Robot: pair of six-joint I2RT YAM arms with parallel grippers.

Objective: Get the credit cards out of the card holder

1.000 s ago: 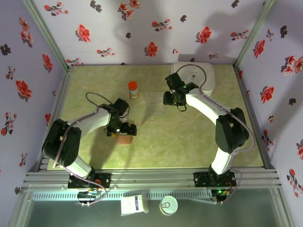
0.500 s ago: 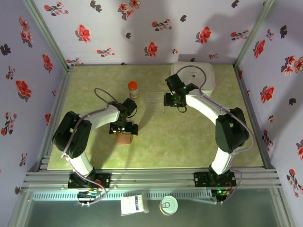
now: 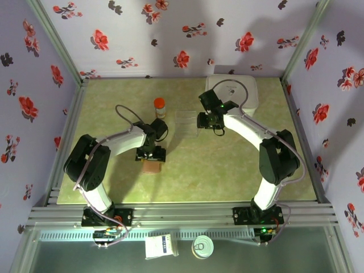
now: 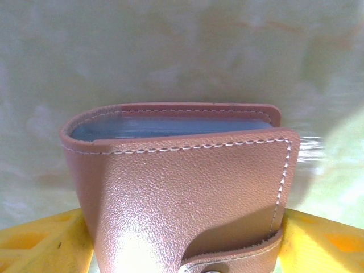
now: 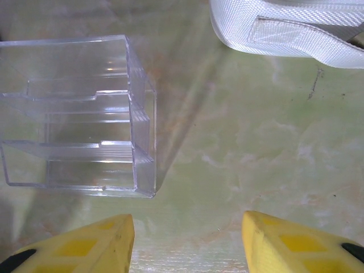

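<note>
The card holder [image 4: 182, 187], a brown stitched wallet with its strap snapped shut, lies folded on the green table [image 3: 227, 165]. In the top view the card holder [image 3: 151, 165] is a small tan patch under my left gripper [image 3: 151, 154]. The yellow fingers [image 4: 40, 242] press against both of its sides, so the left gripper [image 4: 185, 250] is shut on it. Blue-grey inner layers [image 4: 170, 126] show at the fold; I cannot make out the credit cards among them. My right gripper [image 5: 187, 239] hangs open over bare table, and from above the right gripper [image 3: 207, 120] sits beside the clear tray.
A clear plastic tray [image 5: 74, 114] stands just left of the right fingers, seen at mid-table from above as the tray [image 3: 186, 121]. A white rounded case [image 3: 233, 91] sits at the back right. A small orange-capped bottle [image 3: 160, 107] stands behind the left gripper.
The left gripper has stayed over the card holder, its fingers closing in on the sides. The right arm has stayed put.
</note>
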